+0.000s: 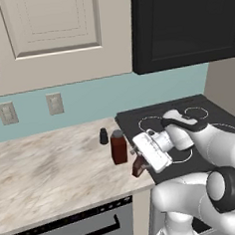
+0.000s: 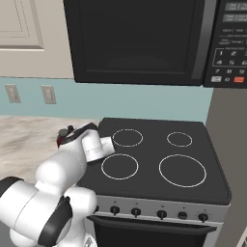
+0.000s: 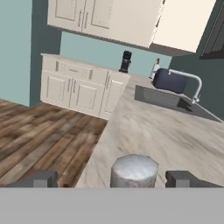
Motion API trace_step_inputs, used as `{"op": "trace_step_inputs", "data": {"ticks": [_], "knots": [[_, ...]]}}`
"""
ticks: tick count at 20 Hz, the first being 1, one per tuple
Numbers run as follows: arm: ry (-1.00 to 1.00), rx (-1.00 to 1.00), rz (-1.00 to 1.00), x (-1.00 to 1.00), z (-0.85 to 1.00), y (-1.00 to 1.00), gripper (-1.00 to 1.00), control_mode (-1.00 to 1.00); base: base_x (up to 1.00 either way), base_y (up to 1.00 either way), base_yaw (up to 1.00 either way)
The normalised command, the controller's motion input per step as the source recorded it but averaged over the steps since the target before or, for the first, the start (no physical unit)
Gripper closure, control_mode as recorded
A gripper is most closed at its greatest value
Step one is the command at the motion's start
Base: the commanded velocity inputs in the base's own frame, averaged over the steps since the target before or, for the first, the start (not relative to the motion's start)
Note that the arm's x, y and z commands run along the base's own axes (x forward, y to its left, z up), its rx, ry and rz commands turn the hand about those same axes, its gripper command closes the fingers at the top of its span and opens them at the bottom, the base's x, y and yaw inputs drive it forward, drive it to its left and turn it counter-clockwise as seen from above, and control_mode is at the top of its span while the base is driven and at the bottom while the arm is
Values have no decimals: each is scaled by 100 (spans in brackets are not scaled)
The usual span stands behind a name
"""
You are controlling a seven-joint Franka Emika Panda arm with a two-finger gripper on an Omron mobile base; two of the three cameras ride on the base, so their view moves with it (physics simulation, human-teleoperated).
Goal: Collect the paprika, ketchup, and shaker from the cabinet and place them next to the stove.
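Ketchup point(image 1: 139, 166) stood at centre frame on the table point(image 1: 53, 164), between the wide-apart fingers of the tool point(image 3: 113, 178), which gripped nothing; paprika point(image 1: 119, 147) stood just upper left.

You have the paprika point(image 1: 119, 147) standing upright on the bench, a straight-sided dark red-brown jar with a wide greyish cap, just at 9 o'clock of the stove point(image 1: 154, 119). The shaker point(image 1: 103, 136), a tiny stubby black cylinder, stands upright at 10 o'clock of the jar, close but apart. The ketchup point(image 1: 139, 166), a small dark red-brown bottle, sits at 5 o'clock of the jar by the stove's edge, partly hidden. The beige cabinet point(image 1: 53, 39) hangs above, at 12 o'clock
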Motion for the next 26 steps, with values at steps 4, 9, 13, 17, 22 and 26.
{"op": "trace_step_inputs", "data": {"ticks": [4,9,13,17,22,26], "knots": [[0,0,0,12,0,0,-100,-100,0,0,0],[0,0,0,2,3,0,-100,-100,0,0,0],[-3,2,0,0,15,-12,-100,-100,0,0,0],[-7,3,0,0,20,-23,-100,-100,0,0,0],[-9,1,0,0,21,-35,-100,-100,0,0,0],[-8,1,0,-1,18,-35,-100,-100,0,0,0]]}}
